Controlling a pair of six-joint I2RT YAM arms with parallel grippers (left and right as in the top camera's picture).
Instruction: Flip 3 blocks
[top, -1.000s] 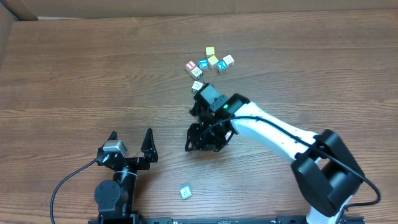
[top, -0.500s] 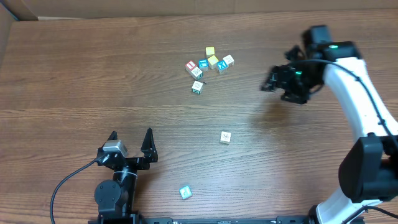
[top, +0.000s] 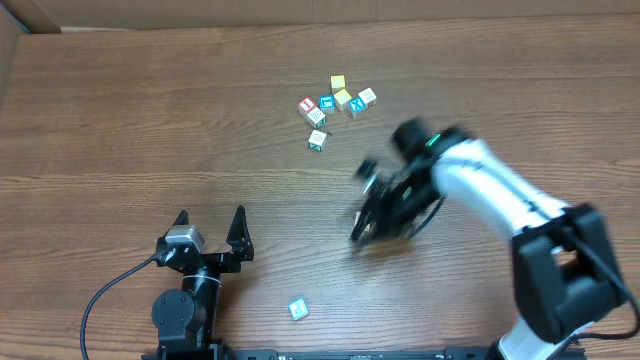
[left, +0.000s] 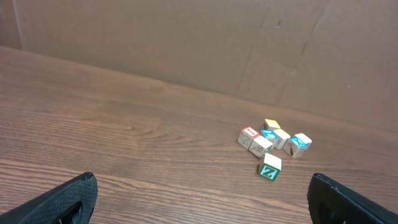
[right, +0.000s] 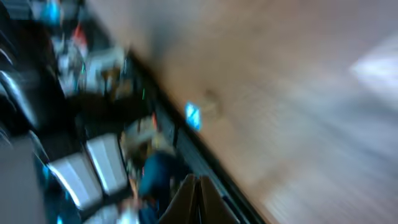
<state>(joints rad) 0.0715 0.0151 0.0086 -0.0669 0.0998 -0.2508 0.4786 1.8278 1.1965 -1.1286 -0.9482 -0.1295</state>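
Several pale alphabet blocks (top: 318, 118) sit clustered beyond and slightly left of the blurred, clenched right gripper (top: 360, 228), which is much nearer them than the spread-open left gripper (top: 210, 232).

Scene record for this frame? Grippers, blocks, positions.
left gripper: open, empty, near front edge
right gripper: shut, mid-table, motion-blurred; contents unclear
cube cluster: far centre of table
green-marked block: just robot-side of the cluster
blue-marked block: alone near front edge
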